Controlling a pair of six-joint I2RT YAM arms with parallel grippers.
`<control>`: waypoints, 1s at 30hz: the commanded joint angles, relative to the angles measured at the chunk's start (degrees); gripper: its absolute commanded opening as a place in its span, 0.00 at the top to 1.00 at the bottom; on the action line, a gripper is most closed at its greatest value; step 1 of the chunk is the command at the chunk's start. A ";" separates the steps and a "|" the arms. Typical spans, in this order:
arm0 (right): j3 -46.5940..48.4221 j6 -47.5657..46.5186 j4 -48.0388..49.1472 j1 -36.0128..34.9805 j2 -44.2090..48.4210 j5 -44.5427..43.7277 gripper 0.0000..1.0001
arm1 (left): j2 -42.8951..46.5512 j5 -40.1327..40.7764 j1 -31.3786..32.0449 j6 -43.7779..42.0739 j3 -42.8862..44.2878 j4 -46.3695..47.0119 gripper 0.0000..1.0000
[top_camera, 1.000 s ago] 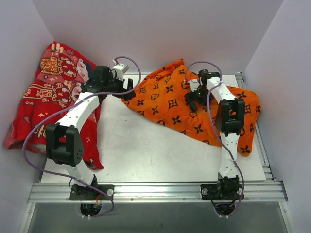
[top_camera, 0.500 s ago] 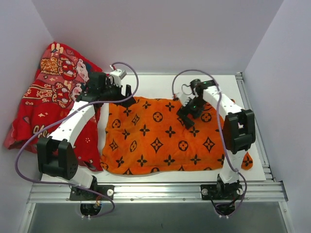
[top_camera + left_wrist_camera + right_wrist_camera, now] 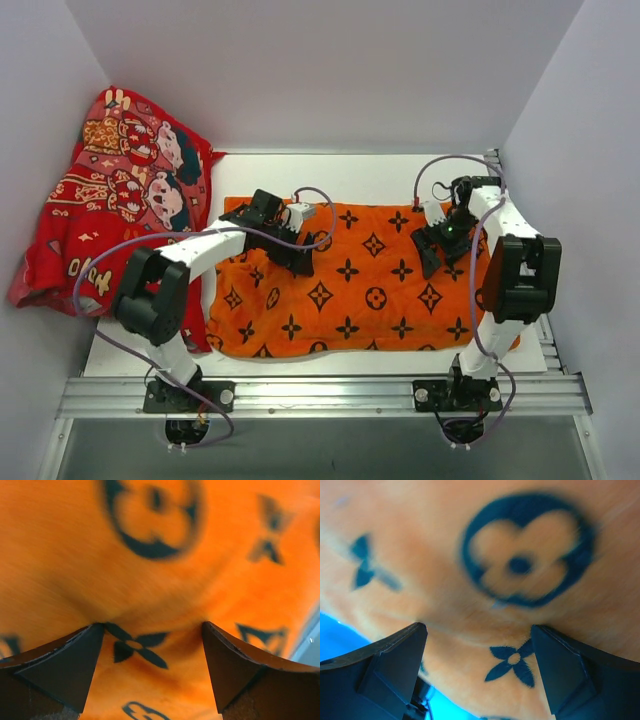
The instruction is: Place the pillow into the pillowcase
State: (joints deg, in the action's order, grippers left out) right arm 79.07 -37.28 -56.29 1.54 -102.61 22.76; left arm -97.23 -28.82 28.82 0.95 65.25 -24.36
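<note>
The orange pillowcase (image 3: 360, 290) with black flower motifs lies spread flat across the table. My left gripper (image 3: 301, 262) is open and sits low over its back left part. In the left wrist view the orange cloth (image 3: 150, 570) fills the frame and my left gripper (image 3: 151, 630) has its jaws wide apart, tips down at the fabric. My right gripper (image 3: 430, 256) is open over the case's back right part. The right wrist view shows the cloth (image 3: 485, 605) between the spread jaws of my right gripper (image 3: 479, 630). The cream-white pillow is not in view.
A red cartoon-printed cloth (image 3: 110, 200) lies heaped against the left wall and hangs over the table's left edge. White walls close the back and both sides. A metal rail (image 3: 320, 390) runs along the near edge by the arm bases.
The pillowcase was bunched at the back right and now lies spread flat. My left gripper moved right onto the case. My right gripper moved toward the right side.
</note>
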 commanded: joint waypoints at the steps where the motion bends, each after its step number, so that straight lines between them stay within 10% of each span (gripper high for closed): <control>1: 2.12 3.25 1.88 2.59 -6.97 -1.67 0.11 | -7.52 4.03 -5.43 0.10 6.97 0.89 0.11; 7: 20.74 9.94 4.26 2.59 -17.80 -0.26 0.11 | -17.02 1.58 -12.72 -2.53 26.65 -1.91 0.08; 14: 25.86 12.40 4.26 6.89 -6.49 0.35 0.00 | -13.26 -0.71 -13.88 -3.42 39.69 -10.08 0.03; 20: 22.90 15.83 0.57 9.89 8.17 10.01 0.00 | -1.66 7.80 -13.79 1.69 32.49 -13.95 0.02; 30: -9.09 19.08 3.64 7.87 28.16 16.18 0.00 | 18.02 22.31 -13.88 -2.80 8.08 -16.60 0.03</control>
State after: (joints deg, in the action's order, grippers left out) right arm 76.79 -19.62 -51.79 9.78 -73.84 37.10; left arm -82.35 -11.18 14.90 -0.69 79.81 -38.30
